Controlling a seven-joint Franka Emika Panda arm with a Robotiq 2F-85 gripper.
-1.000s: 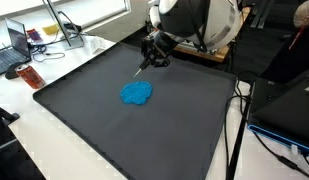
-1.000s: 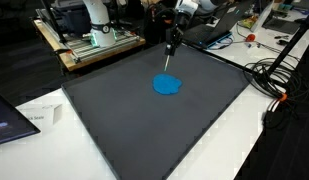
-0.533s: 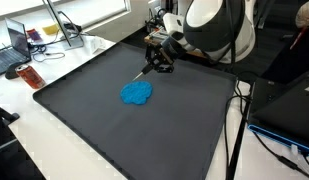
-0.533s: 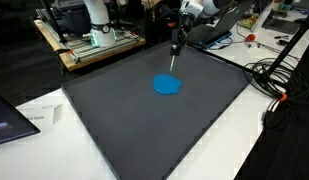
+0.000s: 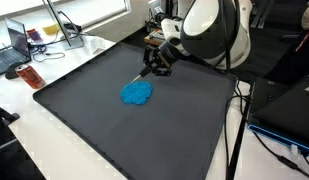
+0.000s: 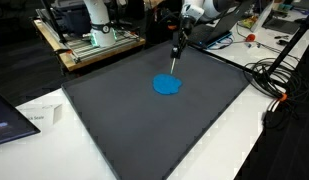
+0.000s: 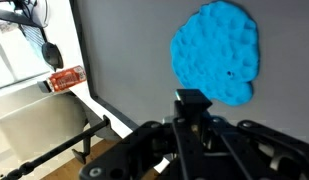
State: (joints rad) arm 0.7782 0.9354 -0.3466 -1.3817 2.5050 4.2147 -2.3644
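Note:
A flat, bumpy blue lump of dough (image 5: 137,93) (image 6: 168,85) lies on the dark grey mat (image 5: 94,130) (image 6: 134,130). My gripper (image 5: 156,62) (image 6: 178,42) hangs above the mat just past the lump's far side, shut on a thin pale stick-like tool (image 5: 141,72) (image 6: 175,62). The tool points down at the mat; its tip is a little short of the lump and not touching it. In the wrist view the black fingertips of the gripper (image 7: 192,112) stand out, with the blue lump (image 7: 216,52) right beyond them.
A red can (image 5: 31,77) (image 7: 64,79) lies on the white table by the mat's edge, near a laptop (image 5: 14,45). Cables (image 6: 276,80) run along one side of the mat. A white paper (image 6: 42,115) and a second laptop (image 6: 6,122) sit near another corner.
The arm has shifted a little sideways along the mat's far side, carrying the tool with it. The blue lump has not moved, and the gripper stayed shut.

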